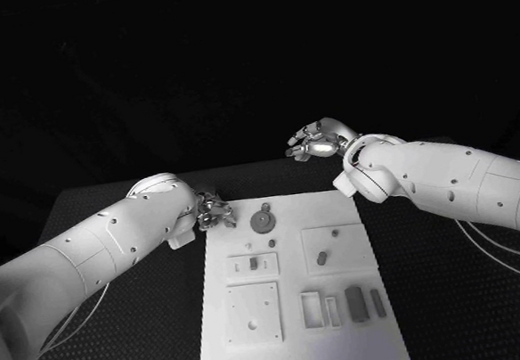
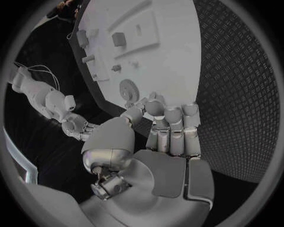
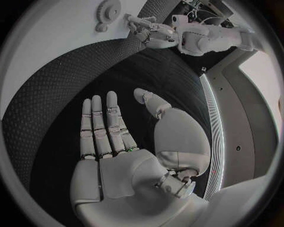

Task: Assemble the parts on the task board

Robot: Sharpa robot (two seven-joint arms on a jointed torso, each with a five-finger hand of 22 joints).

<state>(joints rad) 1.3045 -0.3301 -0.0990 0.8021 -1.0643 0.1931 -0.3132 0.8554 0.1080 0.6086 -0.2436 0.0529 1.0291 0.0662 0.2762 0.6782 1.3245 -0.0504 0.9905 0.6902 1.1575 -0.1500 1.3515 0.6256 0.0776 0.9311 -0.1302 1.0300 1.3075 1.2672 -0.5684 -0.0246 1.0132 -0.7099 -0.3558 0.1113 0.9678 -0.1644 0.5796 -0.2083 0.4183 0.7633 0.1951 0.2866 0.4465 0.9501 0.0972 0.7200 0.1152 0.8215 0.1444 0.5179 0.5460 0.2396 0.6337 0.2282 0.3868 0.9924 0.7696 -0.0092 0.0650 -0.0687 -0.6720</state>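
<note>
A round toothed gear (image 1: 262,219) lies near the far edge of the white board (image 1: 302,345), just beside the left hand (image 1: 214,211), whose curled fingers hold nothing. The right hand (image 1: 315,141) hovers off the board's far right corner, fingers spread and empty. Small pegs and rectangular blocks (image 1: 355,303) sit nearer the front edge.

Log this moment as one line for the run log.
left hand: empty, at task board far corner near gear | right hand: open, raised beyond board | parts: unassembled
</note>
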